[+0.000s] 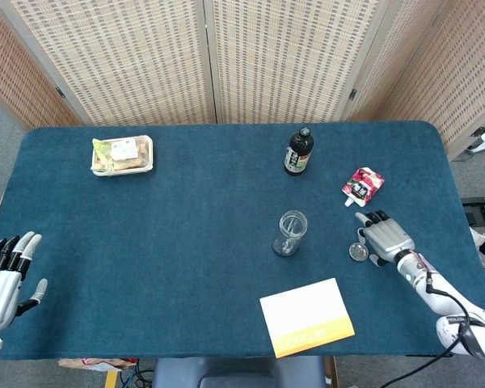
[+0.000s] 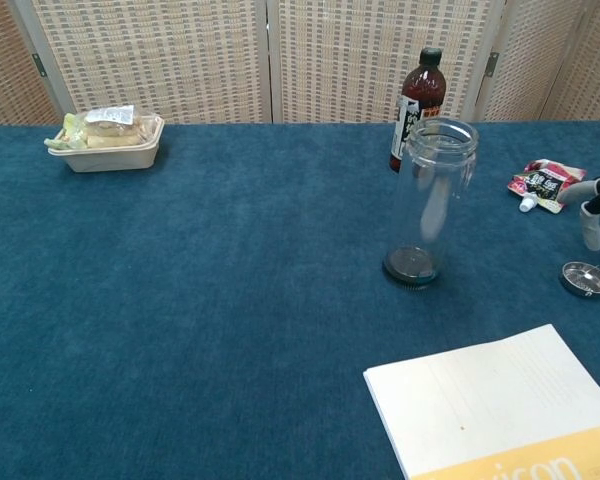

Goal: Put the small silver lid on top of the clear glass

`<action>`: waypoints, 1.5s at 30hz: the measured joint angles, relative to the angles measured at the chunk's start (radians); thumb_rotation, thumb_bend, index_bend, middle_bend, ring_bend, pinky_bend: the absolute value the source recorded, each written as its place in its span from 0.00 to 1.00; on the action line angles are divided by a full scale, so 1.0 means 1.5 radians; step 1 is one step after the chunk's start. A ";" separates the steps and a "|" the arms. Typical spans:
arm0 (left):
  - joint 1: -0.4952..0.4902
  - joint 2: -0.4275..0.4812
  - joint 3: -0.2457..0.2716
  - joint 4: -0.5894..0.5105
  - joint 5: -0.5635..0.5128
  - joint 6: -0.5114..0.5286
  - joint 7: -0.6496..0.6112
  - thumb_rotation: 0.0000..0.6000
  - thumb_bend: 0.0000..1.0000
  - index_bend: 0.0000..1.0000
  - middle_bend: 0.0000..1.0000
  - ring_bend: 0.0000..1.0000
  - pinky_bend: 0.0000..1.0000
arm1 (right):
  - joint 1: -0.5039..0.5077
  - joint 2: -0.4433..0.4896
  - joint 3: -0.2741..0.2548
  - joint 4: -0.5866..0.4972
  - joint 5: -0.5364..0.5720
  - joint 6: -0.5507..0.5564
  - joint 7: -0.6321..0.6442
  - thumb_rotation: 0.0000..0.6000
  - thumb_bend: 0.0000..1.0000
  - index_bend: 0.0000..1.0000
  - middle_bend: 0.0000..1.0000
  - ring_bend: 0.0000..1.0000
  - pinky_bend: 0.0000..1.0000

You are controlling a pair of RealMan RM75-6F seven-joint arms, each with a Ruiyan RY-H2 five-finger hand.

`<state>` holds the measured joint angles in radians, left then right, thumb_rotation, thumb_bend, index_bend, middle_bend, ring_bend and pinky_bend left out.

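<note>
Left hand [image 1: 2, 279] at the near-left edge of the blue surface [image 1: 186, 226] — palm down, fingers spread, holding nothing; only the head view shows it. Food tray [image 1: 122, 154] far left-rear. Clear glass [image 1: 290, 233] upright mid-surface, mouth uncovered, dark bottle [image 1: 298, 151] behind it, notepad [image 1: 307, 317] in front. Small silver lid [image 1: 358, 251] lies flat to the right of the glass, well apart from it. Right hand [image 1: 382, 237] just beside the lid on its right, fingers spread and empty, forearm trailing back to the near-right corner. Chest view catches only the fingers [image 2: 590, 230] (at frame edge), raised above the lid [image 2: 585, 277], not touching. Red pouch [image 1: 363, 184] behind.
</note>
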<state>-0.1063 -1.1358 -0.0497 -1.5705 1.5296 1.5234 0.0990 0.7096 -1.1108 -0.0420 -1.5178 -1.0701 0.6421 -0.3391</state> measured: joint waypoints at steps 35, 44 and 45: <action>0.005 0.004 -0.002 -0.002 0.003 0.011 -0.008 1.00 0.36 0.00 0.05 0.00 0.01 | 0.017 -0.068 -0.007 0.087 -0.010 -0.030 0.023 1.00 0.41 0.43 0.00 0.00 0.00; 0.007 0.005 -0.004 -0.005 0.005 0.017 -0.008 1.00 0.36 0.00 0.05 0.00 0.01 | 0.013 -0.061 -0.015 0.069 -0.019 -0.017 0.012 1.00 0.44 0.49 0.01 0.00 0.00; 0.007 0.005 -0.004 -0.005 0.004 0.017 -0.008 1.00 0.36 0.00 0.05 0.00 0.01 | 0.012 -0.061 -0.016 0.069 -0.019 -0.016 0.011 1.00 0.45 0.49 0.01 0.00 0.00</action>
<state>-0.0956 -1.1280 -0.0562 -1.5776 1.5364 1.5492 0.0872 0.7279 -1.2024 -0.0660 -1.4139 -1.0985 0.6179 -0.3229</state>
